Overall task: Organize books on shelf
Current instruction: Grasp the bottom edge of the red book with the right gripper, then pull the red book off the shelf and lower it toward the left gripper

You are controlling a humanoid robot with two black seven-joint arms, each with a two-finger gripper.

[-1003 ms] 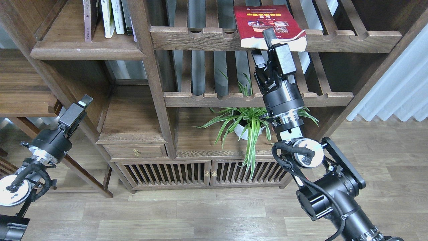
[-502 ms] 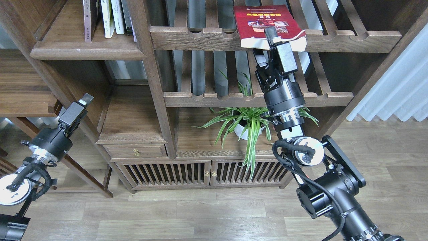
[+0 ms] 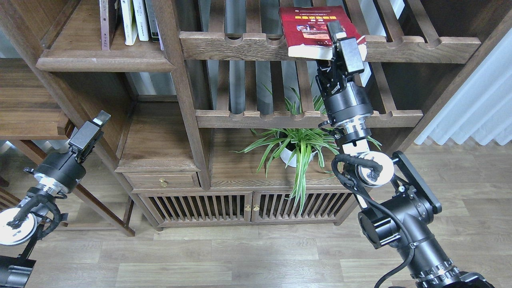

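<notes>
While one red book (image 3: 308, 30) lies flat, four books (image 3: 130, 20) stand upright.

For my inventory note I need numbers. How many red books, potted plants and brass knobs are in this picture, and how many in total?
red book: 1
potted plant: 1
brass knobs: 3 (one on the drawer, two on the slatted cabinet doors)
Total: 5
</notes>
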